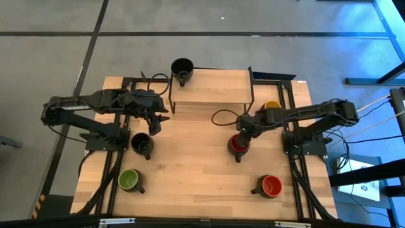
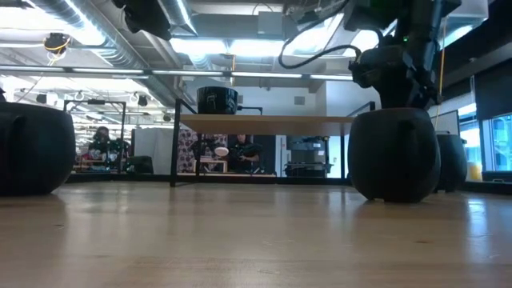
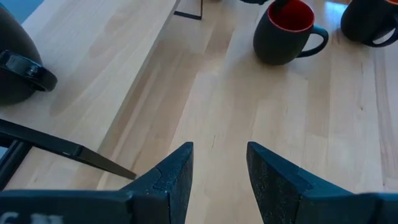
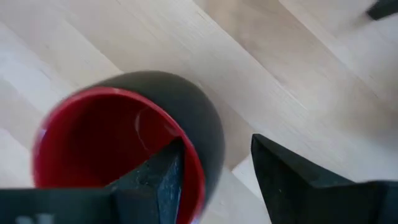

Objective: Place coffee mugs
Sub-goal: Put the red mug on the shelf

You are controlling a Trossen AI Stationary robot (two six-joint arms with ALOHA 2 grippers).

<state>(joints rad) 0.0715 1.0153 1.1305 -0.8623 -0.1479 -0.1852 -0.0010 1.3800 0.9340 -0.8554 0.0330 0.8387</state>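
1. The dark red mug (image 1: 238, 144) sits on the wooden table (image 1: 190, 177) right of centre, handle pointing toward the front edge. It is matte dark outside and glossy deep red inside, and no brand or writing shows on it.
2. The right gripper (image 4: 214, 171) is over it: one finger dips inside the red bowl and the other sits outside the wall, straddling the rim. Whether they actually squeeze it, I cannot tell.
3. Five more mugs:
   - An orange-red mug (image 1: 271, 186) stands near the front right.
   - A green mug (image 1: 130, 180) stands front left.
   - A black mug (image 1: 142, 144) is just behind the green one.
   - A second black mug (image 1: 182, 68) rests on the raised shelf (image 1: 212, 85) at the back.
   - A yellow mug (image 1: 272, 105) peeks out beside the shelf, partly under the right arm.
4. The left gripper (image 3: 219, 177) hovers by the shelf's left leg, fingers parted and holding nothing.
5. In the low view, people sit far off in the room behind.
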